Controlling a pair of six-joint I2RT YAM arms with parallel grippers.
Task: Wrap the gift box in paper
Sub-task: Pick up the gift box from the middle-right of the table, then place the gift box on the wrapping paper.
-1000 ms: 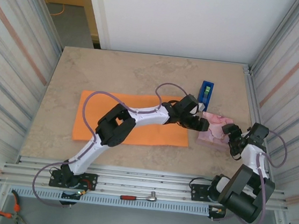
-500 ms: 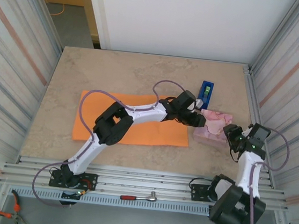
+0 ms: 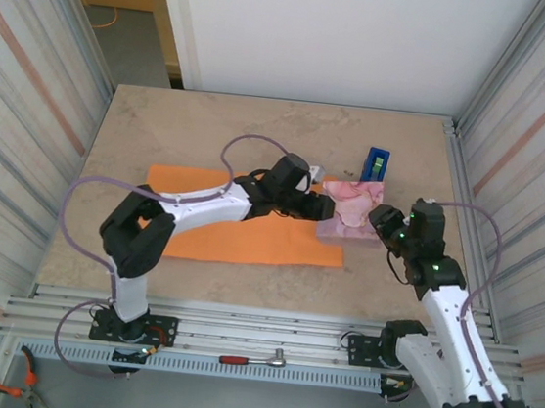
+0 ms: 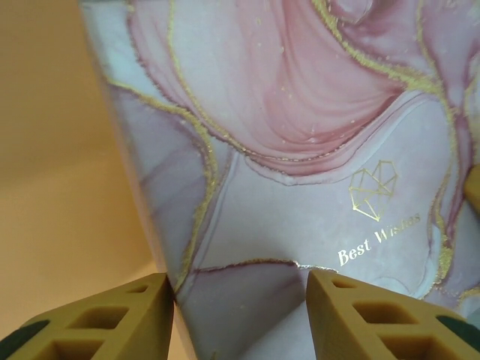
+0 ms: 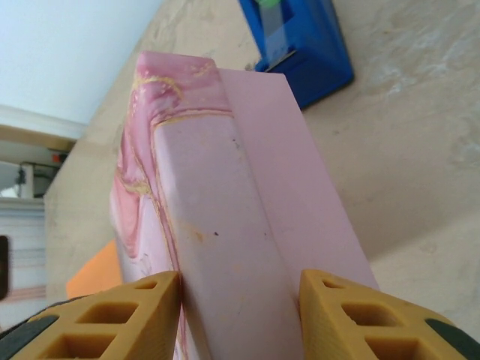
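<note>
The gift box point(image 3: 350, 211), pink-marbled with its lid shut so nothing inside shows, hangs in the air over the paper's point(image 3: 249, 241) right edge. The left jaws pinch the box's end over the paper. The right jaws pinch the end off the paper.

Surface: beige marbled tabletop point(image 3: 212, 128) | On it you see: orange paper point(image 3: 268, 245) lying flat, left of centre | blue tape dispenser point(image 3: 375, 167) just beyond its far right corner
</note>
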